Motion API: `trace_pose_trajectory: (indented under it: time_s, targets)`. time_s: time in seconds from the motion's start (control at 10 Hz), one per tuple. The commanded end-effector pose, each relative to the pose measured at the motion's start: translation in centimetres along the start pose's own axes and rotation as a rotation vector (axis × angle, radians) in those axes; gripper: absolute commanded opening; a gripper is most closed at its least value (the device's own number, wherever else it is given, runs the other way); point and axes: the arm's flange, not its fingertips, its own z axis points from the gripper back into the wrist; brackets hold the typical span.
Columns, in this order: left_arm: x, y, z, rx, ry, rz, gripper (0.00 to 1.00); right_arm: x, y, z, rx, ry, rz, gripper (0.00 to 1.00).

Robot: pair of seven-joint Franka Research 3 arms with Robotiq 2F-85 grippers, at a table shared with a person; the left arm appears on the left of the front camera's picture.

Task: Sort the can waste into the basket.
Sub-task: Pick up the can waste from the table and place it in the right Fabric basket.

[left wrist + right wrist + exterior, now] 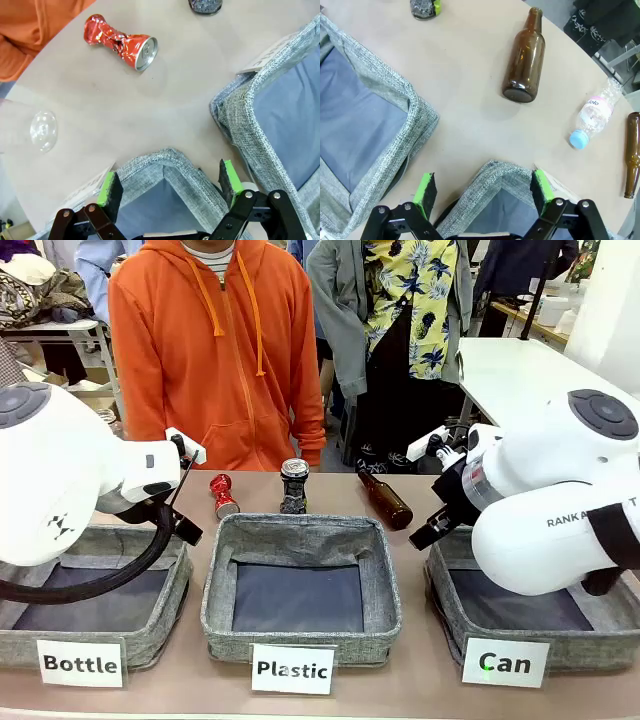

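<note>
Crumpled red metal can [120,41] lies on smooth tan table [165,100].

- Red can [120,40]: crumpled shiny metal, as I see it.
- Can basket [590,650]: coarse, matt grey cloth.
- Bottle [524,57]: glossy brown glass.
- Table [175,100]: smooth, matt.

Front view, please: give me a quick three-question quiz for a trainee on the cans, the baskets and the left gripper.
1. True or false: the red can and the dark can already sit in the Can basket.
2. Which label marks the middle basket? A Bottle, B Plastic, C Can.
3. Fill in: the left gripper is ___, holding nothing.
Key: 1 false; 2 B; 3 open.
</note>
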Motion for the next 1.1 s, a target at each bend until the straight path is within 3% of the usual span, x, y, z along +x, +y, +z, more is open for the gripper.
trace_pose_trajectory:
  time_s: [0.0,1.0]
  targets:
    - [0.01,0.00,0.01,0.000,0.000,0.000,1.00,0.00,0.00,0.00,0.000,0.000,0.000,1.00]
    - [0.01,0.00,0.01,0.000,0.000,0.000,1.00,0.00,0.00,0.00,0.000,0.000,0.000,1.00]
